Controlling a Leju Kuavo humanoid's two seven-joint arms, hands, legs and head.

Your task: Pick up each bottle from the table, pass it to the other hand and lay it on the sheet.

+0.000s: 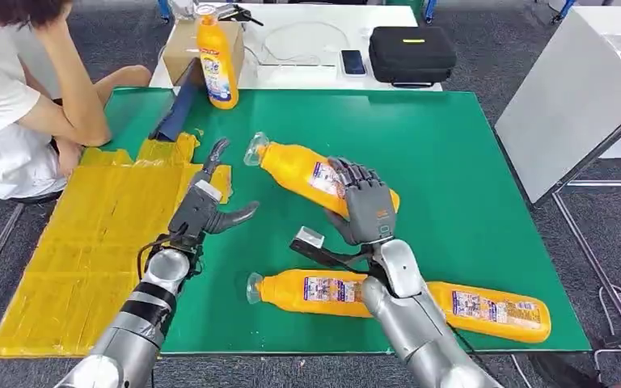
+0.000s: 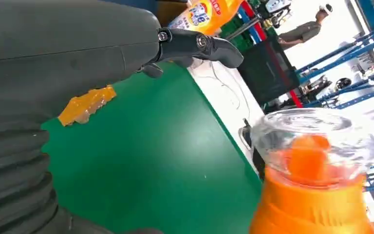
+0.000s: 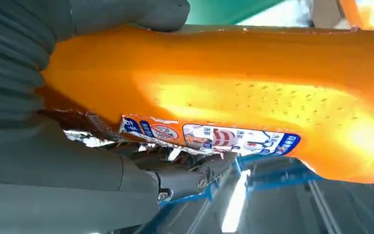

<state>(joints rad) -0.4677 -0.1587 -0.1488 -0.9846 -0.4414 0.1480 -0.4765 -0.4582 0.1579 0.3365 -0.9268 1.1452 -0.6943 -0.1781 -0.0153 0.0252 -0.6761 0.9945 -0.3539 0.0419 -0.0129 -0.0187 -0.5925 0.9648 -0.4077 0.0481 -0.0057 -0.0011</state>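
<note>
Right robot hand: wrapped around the orange bottle, clear-capped end pointing toward the left robot hand. Left robot hand: fingers spread, holding nothing, just beside that cap, over the edge of the yellow sheet. Green worktop: two more orange bottles lying at the near edge; one upright bottle at the far edge. Seated person beside the sheet.
</note>
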